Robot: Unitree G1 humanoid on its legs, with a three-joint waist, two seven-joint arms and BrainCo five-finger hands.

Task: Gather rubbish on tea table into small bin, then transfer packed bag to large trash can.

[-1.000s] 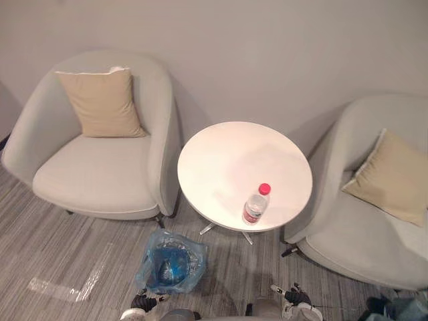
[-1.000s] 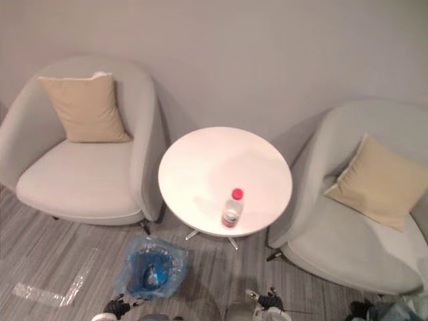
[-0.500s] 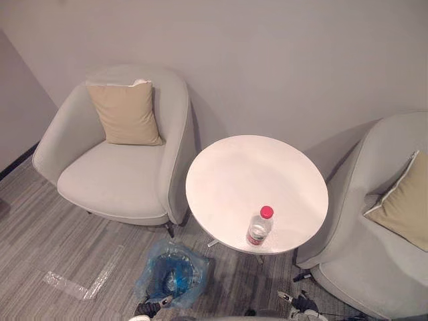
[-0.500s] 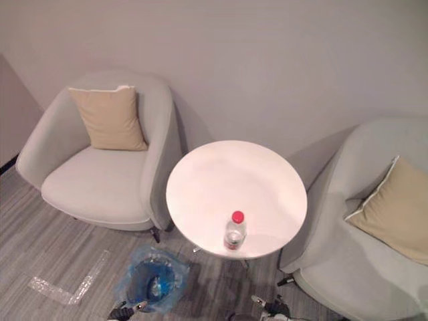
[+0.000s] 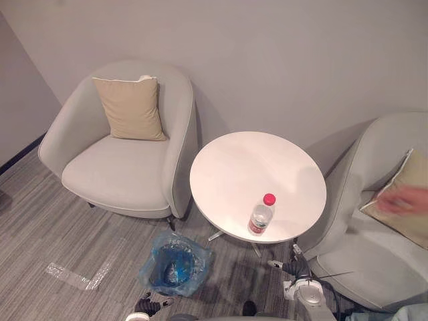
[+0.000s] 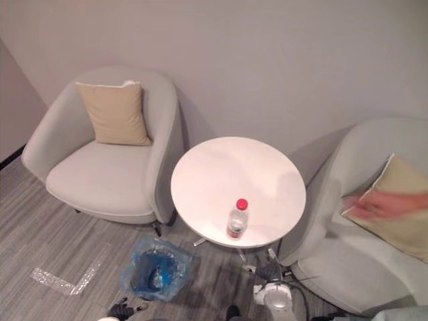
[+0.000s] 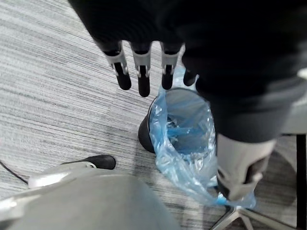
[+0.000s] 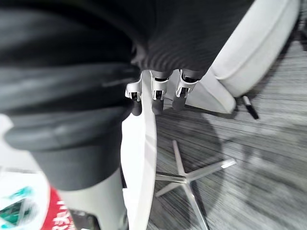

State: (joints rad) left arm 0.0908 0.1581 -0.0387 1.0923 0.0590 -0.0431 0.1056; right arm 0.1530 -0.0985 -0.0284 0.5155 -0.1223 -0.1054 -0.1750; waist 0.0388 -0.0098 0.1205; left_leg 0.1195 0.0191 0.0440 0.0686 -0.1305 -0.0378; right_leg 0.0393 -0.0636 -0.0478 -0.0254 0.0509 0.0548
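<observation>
My left hand point(image 7: 142, 72): fingers loose, holding nothing, above the blue-bagged small bin point(image 7: 145, 136) on the floor.
My right hand point(image 8: 158, 96): fingers relaxed, empty, beside the desk point(image 5: 241, 160) edge.
Bottle point(image 5: 261, 215): upright on the desk, near its front rim.

Right of the tea table point(image 5: 241, 167), a person's hand point(image 5: 400, 200) is showing as a mere blur over the cushion point(image 6: 408, 234) of an armchair point(image 5: 361, 261) that is running off the picture's edge. The bottle point(image 8: 29, 213) standing on the tea table is being cropped by the right wrist view's edge, its label smeared. Whatever is lying in the bag-lined bin point(image 7: 145, 135) on the floor front-left of the tea table is looking too crumpled to identify.
</observation>
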